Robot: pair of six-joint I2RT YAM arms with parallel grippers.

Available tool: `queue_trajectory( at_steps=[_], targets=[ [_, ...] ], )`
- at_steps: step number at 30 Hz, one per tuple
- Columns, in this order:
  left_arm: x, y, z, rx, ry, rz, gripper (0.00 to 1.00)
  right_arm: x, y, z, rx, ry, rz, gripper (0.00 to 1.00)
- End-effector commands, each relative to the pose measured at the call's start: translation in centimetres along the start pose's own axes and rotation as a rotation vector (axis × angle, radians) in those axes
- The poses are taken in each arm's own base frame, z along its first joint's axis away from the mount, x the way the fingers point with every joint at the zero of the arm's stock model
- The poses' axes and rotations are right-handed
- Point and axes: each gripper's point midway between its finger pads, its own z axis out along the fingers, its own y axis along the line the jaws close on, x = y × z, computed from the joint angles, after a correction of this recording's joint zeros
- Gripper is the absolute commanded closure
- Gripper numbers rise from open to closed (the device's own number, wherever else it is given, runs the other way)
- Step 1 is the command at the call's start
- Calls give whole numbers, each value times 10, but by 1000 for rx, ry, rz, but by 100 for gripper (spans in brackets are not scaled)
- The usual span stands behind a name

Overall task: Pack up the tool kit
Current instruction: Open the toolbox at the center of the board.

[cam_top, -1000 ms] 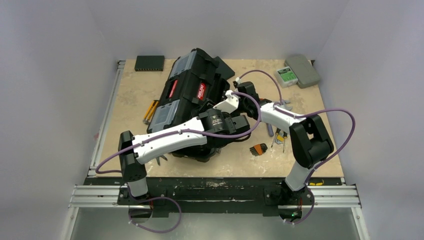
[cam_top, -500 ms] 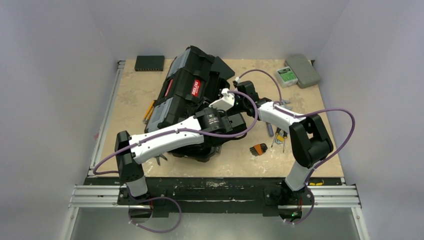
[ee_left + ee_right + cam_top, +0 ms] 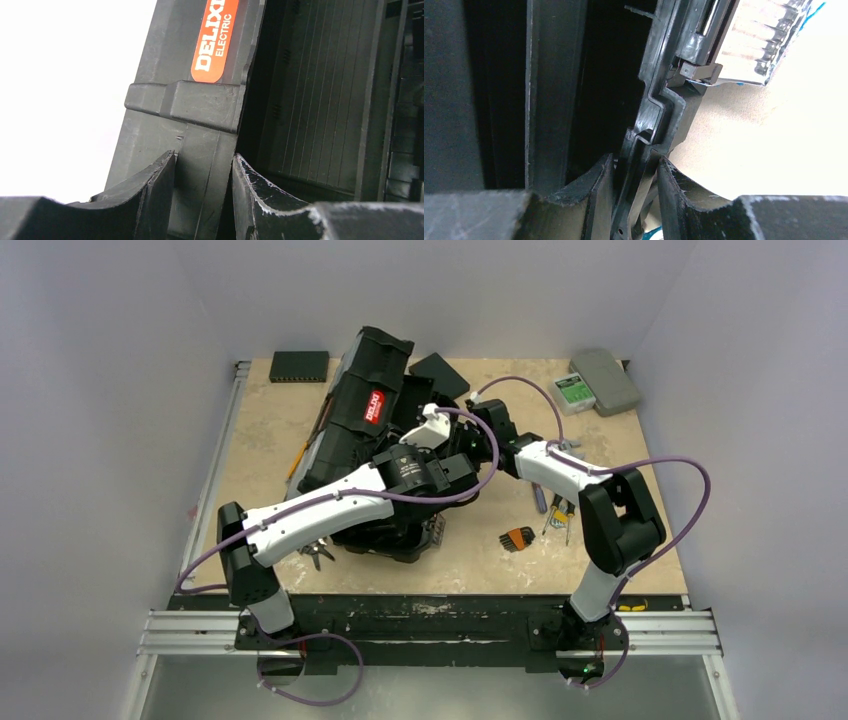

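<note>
The black toolbox lies in the middle of the table with its lid swung up nearly on edge, red label facing the camera. My left gripper is shut on a black rib of the lid just below the red label. My right gripper is shut on the box's thin rim, next to a clear-lidded compartment. The ribbed inside of the box shows dark behind. Small hand tools and screwdrivers lie on the table to the right, and pliers sit at the box's near left.
A flat grey case and a green-labelled box sit at the back right. A thin black device is at the back left, and a flat black piece lies behind the toolbox. A yellow-handled tool peeks out left of the lid.
The lid has swung up and to the left, from lying slanted to nearly on edge. The left gripper moved up and left with it, and the left jaws closed in on it.
</note>
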Motion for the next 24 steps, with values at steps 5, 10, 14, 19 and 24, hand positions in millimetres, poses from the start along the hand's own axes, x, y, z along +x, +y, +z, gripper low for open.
queue_trajectory(
  at_steps=[5,10,14,19,24],
  targets=[
    [14,37,16,-96,43,67,100,-28,-83,-25,254,-60,-7,100],
    [11,27,17,-69,47,76,100,-35,-98,-36,280,-56,-19,100],
    [7,21,16,-46,50,70,100,-38,-106,-41,307,-42,-42,100],
    [4,14,15,8,53,49,100,-36,-109,-39,314,-29,-45,100],
    [7,14,14,48,67,34,100,-31,-113,-34,308,-13,-41,100]
  ],
)
